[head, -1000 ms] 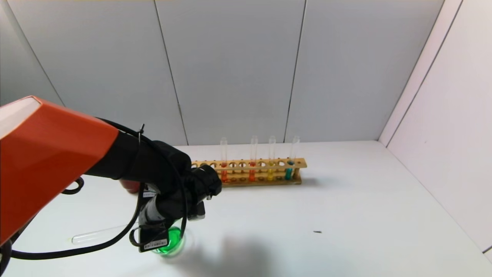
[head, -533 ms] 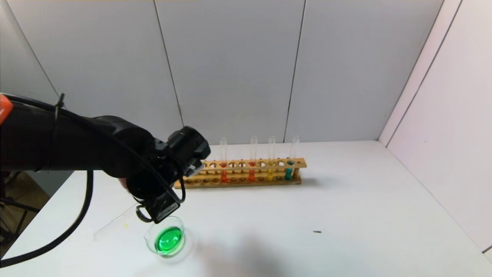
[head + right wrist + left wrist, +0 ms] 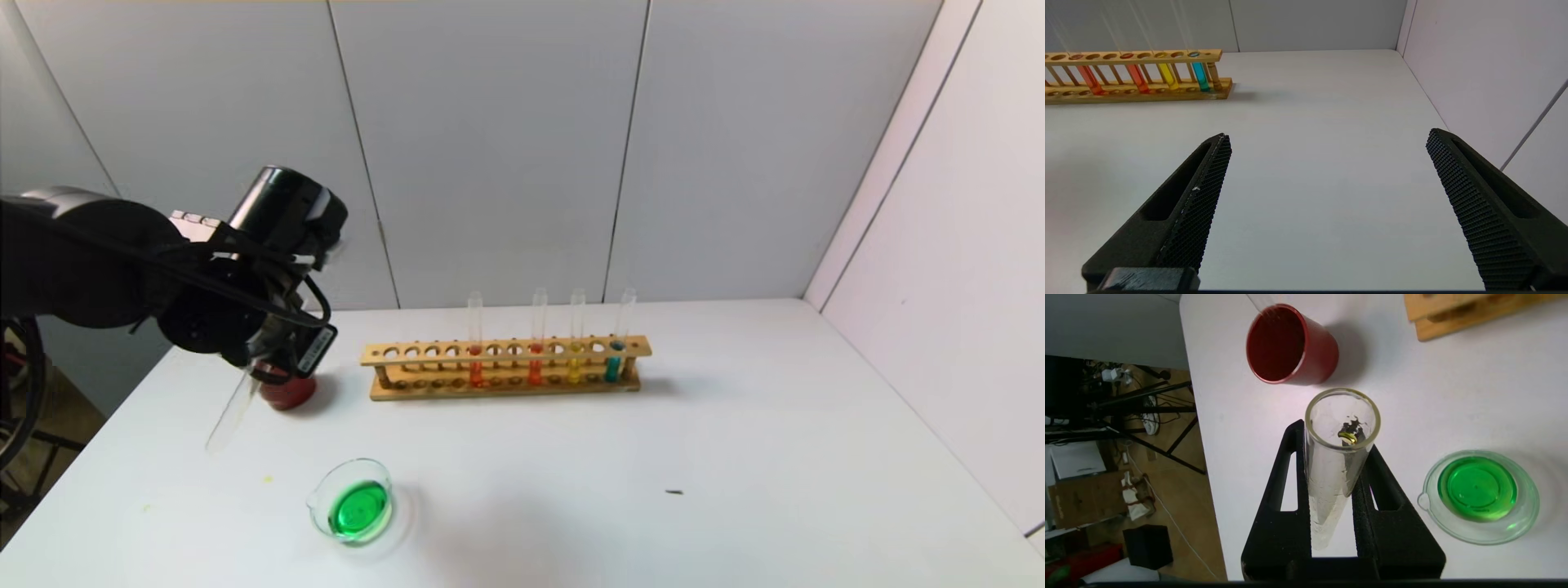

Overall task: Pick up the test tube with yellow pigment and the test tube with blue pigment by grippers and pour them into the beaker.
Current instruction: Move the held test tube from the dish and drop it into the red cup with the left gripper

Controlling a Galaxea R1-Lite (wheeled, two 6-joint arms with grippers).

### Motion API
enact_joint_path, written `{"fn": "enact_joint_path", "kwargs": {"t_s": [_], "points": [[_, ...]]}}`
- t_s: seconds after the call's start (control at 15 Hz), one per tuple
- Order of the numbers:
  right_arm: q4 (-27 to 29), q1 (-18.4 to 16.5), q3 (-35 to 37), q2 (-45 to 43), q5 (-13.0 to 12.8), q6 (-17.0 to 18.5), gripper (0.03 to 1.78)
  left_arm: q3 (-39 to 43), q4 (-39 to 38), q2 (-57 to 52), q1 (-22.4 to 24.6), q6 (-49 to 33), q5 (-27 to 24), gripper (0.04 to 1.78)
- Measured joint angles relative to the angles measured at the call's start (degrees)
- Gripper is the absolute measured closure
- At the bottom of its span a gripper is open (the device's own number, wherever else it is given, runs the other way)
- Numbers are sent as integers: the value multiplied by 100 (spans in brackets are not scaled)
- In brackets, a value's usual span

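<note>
My left gripper (image 3: 263,369) is raised at the table's left, above the dark red cup (image 3: 287,394). It is shut on a nearly empty test tube (image 3: 227,418) that slants down to the left. In the left wrist view the fingers (image 3: 1286,486) clamp this tube (image 3: 1331,473), and a yellow drop sits near its open mouth. The beaker (image 3: 356,508) holds green liquid and stands in front of the cup; it also shows in the left wrist view (image 3: 1523,522). A yellow tube (image 3: 575,369) and a blue tube (image 3: 612,366) stand in the rack. My right gripper (image 3: 1329,136) is open and empty over bare table.
The wooden rack (image 3: 506,349) stands at mid-back and also holds two orange-red tubes (image 3: 475,371). The red cup (image 3: 1290,345) is close to the table's left edge, with floor and stands beyond. A small dark speck (image 3: 674,492) lies on the right.
My left arm has lifted and swung back and left, from over the beaker to above the red cup, carrying the tube. The beaker and the rack have not moved.
</note>
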Motion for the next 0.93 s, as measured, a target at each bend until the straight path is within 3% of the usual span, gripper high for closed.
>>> {"fn": "enact_joint_path", "kwargs": {"t_s": [0.6, 0.93], "points": [[-2, 0, 0, 0, 2, 0, 7, -825, -1391, 633, 1487, -473, -435, 149], [0, 0, 0, 0, 0, 0, 7, -1473, -1623, 1436, 1946, -1184, -496, 149]]}}
